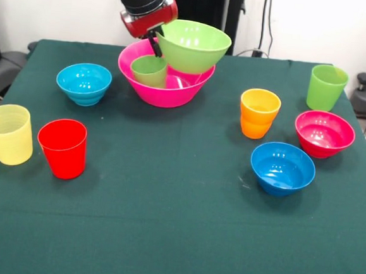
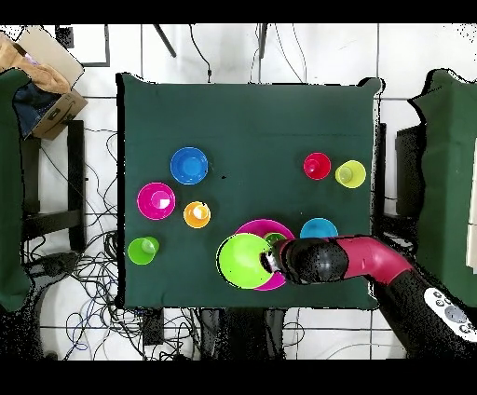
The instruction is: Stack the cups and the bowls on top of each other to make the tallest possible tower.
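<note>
While the gripper (image 1: 156, 44) pinches its rim, the lime bowl (image 1: 193, 46) hangs tilted above the pink bowl (image 1: 164, 91), mouth turned up and toward the camera, its axis leaning off vertical. Inside the pink bowl a small green cup (image 1: 149, 71) stands upright, mouth up, just below and beside the lime bowl. From overhead, the lime bowl (image 2: 244, 261) overlaps the pink bowl's (image 2: 265, 226) edge near the table's (image 2: 242, 121) robot side. Around stand a light blue bowl (image 1: 84, 83), yellow cup (image 1: 7, 133), red cup (image 1: 63, 148), orange cup (image 1: 259, 113), magenta bowl (image 1: 324, 133), blue bowl (image 1: 282, 168) and tall lime cup (image 1: 327, 87), all upright and apart.
</note>
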Robot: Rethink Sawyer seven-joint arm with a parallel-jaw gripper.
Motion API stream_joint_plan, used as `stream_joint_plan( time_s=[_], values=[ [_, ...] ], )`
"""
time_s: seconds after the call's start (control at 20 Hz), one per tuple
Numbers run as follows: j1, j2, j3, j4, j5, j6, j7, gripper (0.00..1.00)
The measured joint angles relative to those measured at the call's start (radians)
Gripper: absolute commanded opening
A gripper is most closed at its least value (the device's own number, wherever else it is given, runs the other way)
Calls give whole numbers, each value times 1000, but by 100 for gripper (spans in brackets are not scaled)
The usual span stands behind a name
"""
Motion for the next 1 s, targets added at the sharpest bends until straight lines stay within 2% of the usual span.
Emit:
stream_joint_plan(
  time_s=[0.55,1.0],
  values=[
    [3,0,18,-2,-42,0,0,0],
    [-1,-10,42,-2,-43,21,0,0]
  ],
)
